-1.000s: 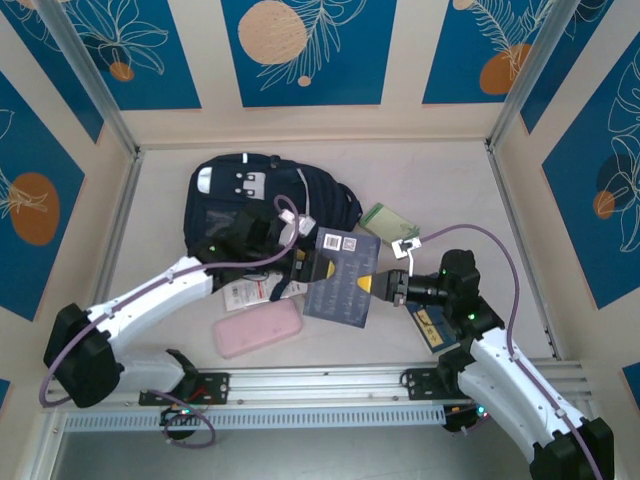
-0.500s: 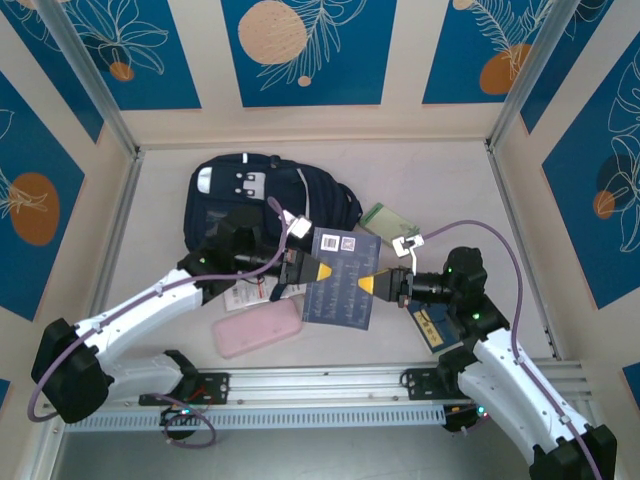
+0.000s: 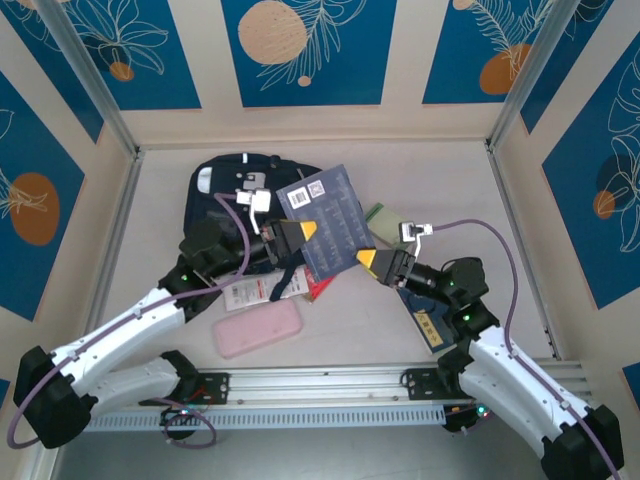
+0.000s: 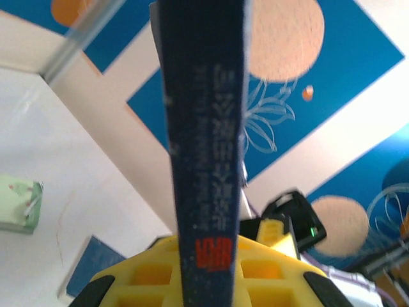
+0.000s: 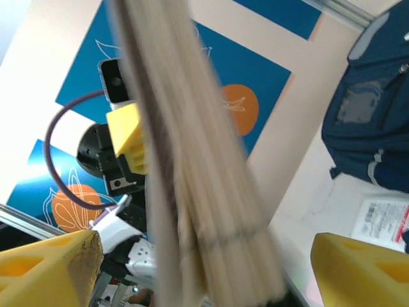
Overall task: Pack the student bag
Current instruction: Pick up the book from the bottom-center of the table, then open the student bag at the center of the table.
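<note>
The student bag (image 3: 215, 195), navy with white patches, lies at the back left of the table, and its blue fabric also shows in the right wrist view (image 5: 374, 109). My left gripper (image 3: 298, 233) is shut on a navy-blue book (image 3: 328, 218), which it holds tilted above the bag's right side. In the left wrist view the book's spine (image 4: 208, 128) rises between the yellow fingers (image 4: 268, 275). My right gripper (image 3: 372, 262) is open just below the book's lower corner. Its yellow fingers (image 5: 48, 268) stand wide apart, with the blurred page edges (image 5: 192, 179) between them and untouched.
A pink pencil case (image 3: 257, 330) lies near the front rail. A white packet (image 3: 245, 292) and something red (image 3: 320, 288) lie under the lifted book. A green notebook (image 3: 385, 218) sits at mid right, and another blue book (image 3: 432, 328) lies under the right arm. Walls close in on three sides.
My left gripper closed on the book's left edge, then my right gripper let go. The left arm has swung the book up and back, over the bag's right side.
</note>
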